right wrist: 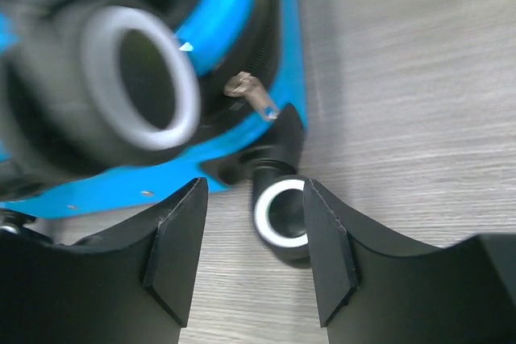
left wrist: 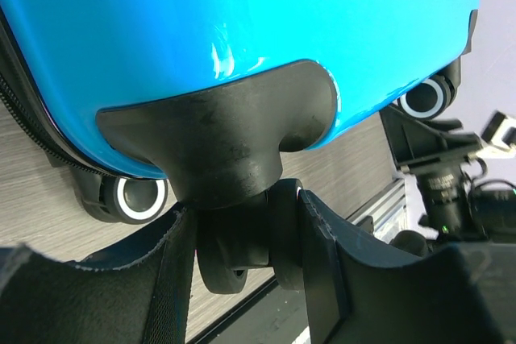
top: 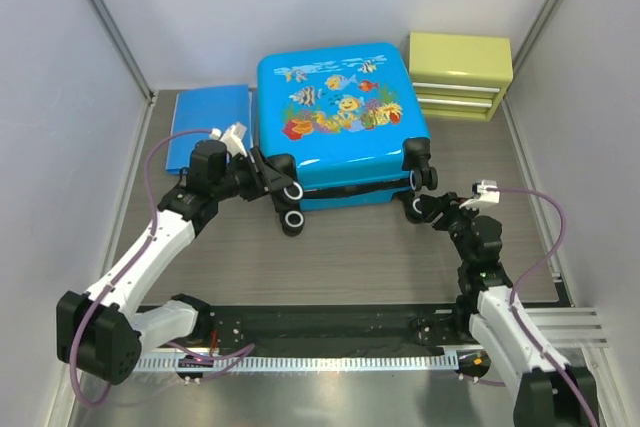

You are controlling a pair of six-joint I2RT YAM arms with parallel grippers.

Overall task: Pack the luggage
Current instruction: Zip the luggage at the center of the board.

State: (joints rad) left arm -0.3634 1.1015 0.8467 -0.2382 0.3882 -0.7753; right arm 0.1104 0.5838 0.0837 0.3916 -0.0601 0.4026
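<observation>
- You are looking at a large bright-blue hard-shell suitcase with cartoon fish prints [top: 335, 112], the luggage. It is lying flat and zipped on the grey wood-grain table [top: 350, 257], fish side up, with its black wheels facing the arm bases.
- Your left gripper [top: 270, 179] is sitting at the luggage's near-left corner. In the left wrist view its fingers [left wrist: 322, 263] are pressing both sides of the near-left caster wheel [left wrist: 230, 259].
- Your right gripper [top: 425, 209] is sitting at the luggage's near-right corner with its jaws part open. A white-ringed black wheel [right wrist: 282, 215] is sitting beyond their tips, below a metal zipper pull [right wrist: 251, 94].
- A flat blue folder [top: 208, 125] is lying just left of the luggage.
- A yellow-green drawer box [top: 460, 74] is standing at the luggage's far-right corner.
</observation>
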